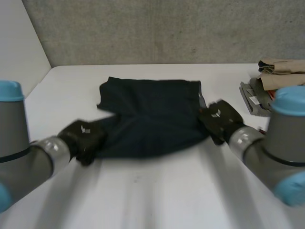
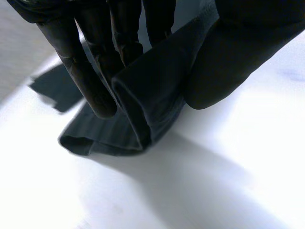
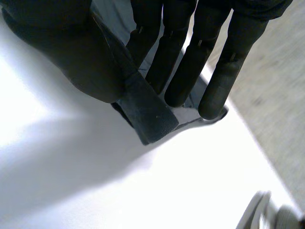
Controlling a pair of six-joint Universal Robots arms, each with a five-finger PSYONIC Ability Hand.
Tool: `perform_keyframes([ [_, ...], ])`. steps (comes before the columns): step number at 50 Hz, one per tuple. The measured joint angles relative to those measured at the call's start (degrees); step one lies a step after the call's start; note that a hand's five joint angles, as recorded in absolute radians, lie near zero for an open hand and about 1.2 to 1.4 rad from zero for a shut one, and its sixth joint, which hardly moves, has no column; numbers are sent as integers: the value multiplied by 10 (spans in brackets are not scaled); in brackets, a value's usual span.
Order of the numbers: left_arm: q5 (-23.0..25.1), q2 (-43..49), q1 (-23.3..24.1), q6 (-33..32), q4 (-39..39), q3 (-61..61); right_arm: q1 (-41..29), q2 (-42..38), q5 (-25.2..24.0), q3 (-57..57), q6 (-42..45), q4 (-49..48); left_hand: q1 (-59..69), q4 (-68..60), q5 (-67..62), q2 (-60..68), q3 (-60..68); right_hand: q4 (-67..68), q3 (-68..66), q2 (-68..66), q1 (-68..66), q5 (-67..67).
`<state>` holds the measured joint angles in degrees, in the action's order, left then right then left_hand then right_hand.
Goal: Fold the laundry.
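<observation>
A dark navy garment (image 1: pixel 150 117) lies on the white table (image 1: pixel 157 191), spread from the middle toward the far side. My left hand (image 1: pixel 86 137) holds its near left corner; in the left wrist view the fingers (image 2: pixel 95 81) and thumb (image 2: pixel 224 67) pinch a fold of the cloth (image 2: pixel 143 109) just above the table. My right hand (image 1: pixel 218 119) grips the garment's right edge; in the right wrist view the thumb (image 3: pixel 71 57) and fingers (image 3: pixel 186 71) pinch a cloth corner (image 3: pixel 147 117).
A pile of folded clothes, beige and grey (image 1: pixel 269 81), sits at the table's far right edge. A grey wall (image 1: pixel 167 28) runs behind the table. The table's left edge (image 1: pixel 35 86) slants away at the far left.
</observation>
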<state>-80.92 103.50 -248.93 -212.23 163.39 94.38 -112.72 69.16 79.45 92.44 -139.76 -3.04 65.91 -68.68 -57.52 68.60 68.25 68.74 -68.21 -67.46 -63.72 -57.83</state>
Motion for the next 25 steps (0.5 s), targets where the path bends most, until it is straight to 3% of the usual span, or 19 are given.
perform_keyframes([
  [7,46,-80,25,-54,-247,13,34,98,-12,46,73,239,0,-2,0,0,0,0,0,0,0,0],
  [11,64,-89,29,-82,-298,0,41,102,-25,46,106,297,0,-2,0,0,0,0,0,0,0,0],
  [18,64,-49,22,-105,-240,-71,34,57,-24,8,82,248,0,-2,0,0,0,0,0,0,0,-2],
  [25,16,110,16,-74,-49,-259,14,-53,52,-96,-47,73,0,-2,0,0,0,0,0,0,0,-3],
])
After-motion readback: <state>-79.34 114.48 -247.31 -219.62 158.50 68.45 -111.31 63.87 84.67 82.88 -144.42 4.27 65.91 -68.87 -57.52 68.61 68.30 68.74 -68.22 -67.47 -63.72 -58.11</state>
